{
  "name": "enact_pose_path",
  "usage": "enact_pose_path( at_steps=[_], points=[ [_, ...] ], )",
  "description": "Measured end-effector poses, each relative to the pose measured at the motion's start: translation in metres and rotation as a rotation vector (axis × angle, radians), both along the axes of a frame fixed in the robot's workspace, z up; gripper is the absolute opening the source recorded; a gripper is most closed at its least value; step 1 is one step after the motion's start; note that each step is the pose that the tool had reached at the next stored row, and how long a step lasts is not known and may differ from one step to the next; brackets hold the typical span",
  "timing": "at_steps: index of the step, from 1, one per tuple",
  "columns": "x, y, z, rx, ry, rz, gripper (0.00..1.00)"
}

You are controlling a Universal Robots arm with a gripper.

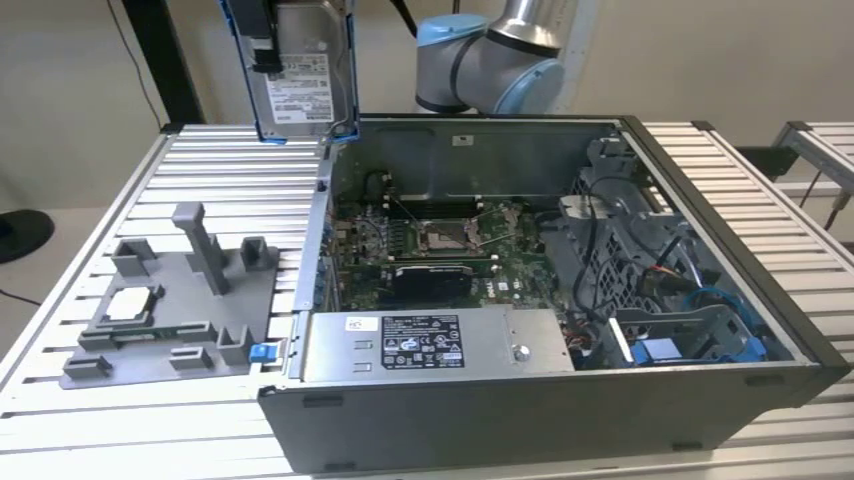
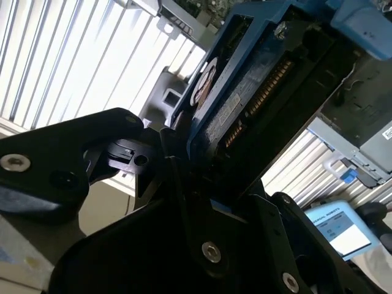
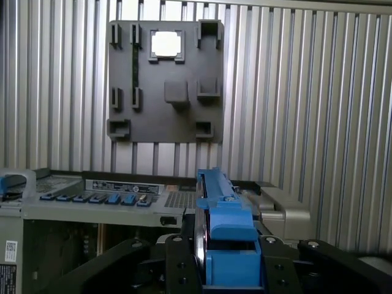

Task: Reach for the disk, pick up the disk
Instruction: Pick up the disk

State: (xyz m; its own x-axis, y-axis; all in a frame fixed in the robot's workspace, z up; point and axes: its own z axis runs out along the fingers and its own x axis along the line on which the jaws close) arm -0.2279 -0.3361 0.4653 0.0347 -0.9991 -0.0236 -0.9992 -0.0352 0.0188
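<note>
Plainly, the hand (image 3: 226, 257) clamps the disk (image 3: 223, 199); exterior view shows its label (image 1: 296, 98).

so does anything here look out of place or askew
Only the hard disk: it hangs upright in the air above a corner of the open computer case, clamped in the gripper. Nothing looks spilled or damaged.

Exterior view: even, diffuse room light; soft shadow inside computer case (image 1: 507, 160). Second wrist view: table (image 2: 55, 55) slats blown out, jaws and disk (image 2: 245, 92) near-black against them. First wrist view: chip (image 3: 166, 44) glares white
</note>
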Motion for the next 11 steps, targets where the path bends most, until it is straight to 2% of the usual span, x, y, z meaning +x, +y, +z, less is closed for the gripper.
enact_pose_path(
  at_steps=[11],
  points=[
    [0.03,0.0,0.0,0.0001,0.0003,0.0,0.0]
  ],
)
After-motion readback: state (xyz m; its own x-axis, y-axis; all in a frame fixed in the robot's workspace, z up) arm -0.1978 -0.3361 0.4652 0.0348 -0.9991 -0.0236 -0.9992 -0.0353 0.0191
